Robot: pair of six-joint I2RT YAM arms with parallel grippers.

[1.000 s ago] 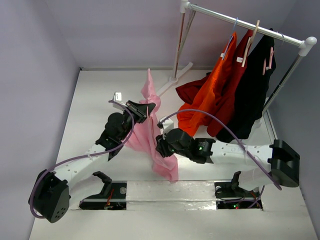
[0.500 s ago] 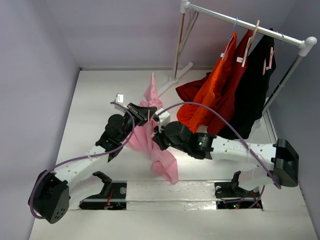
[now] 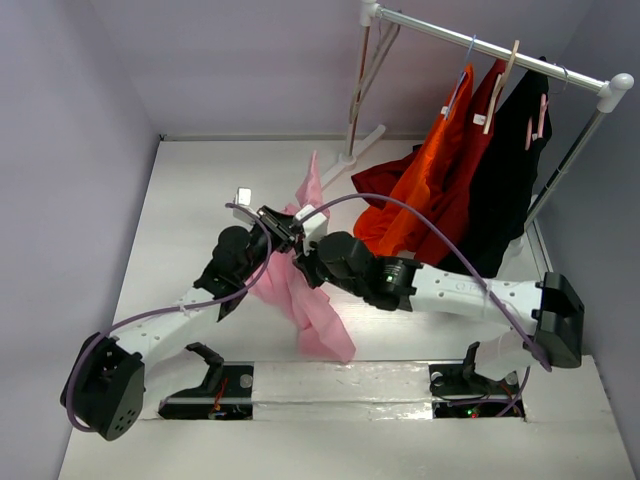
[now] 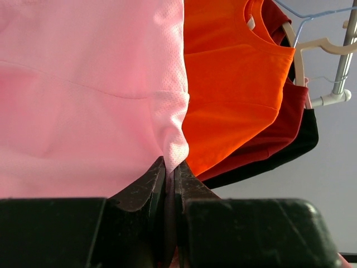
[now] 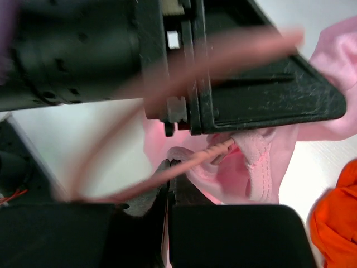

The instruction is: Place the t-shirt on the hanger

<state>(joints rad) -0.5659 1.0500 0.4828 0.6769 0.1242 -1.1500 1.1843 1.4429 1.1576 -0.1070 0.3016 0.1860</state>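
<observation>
Left wrist view: the left gripper (image 4: pixel 170 180) is clenching a fold of the t-shirt (image 4: pixel 83 95), jaws pressed together on the pink knit. The garment is hanging in the air, off the table, just left of the rack (image 3: pixel 480 45) and nearer the arm bases than its foot. The orange shirt (image 4: pixel 234 84) on the rack is showing close behind the pink cloth.

Right wrist view: the right gripper (image 5: pixel 169 165) is shut beside a thin pink rod, apparently the hanger (image 5: pixel 195 162). The rest of it is sweeping, blurred, across the left gripper's black body, with the shirt's neck opening right beside it.

Risks, as I am judging them:
- The hanger is riding outside the neck, so it may be sliding over the cloth rather than entering.
- The two grippers are working almost in contact; a bump could be knocking the thin rod.
- The left hold is only a small fold and could be slipping under a pull.
- The loose hem, swinging rackward, could be snagging the orange shirt.

Against the frame a second back, the right gripper is sitting further from the bases and closer to the left gripper, and the shirt's top peak is leaning nearer the rack.
</observation>
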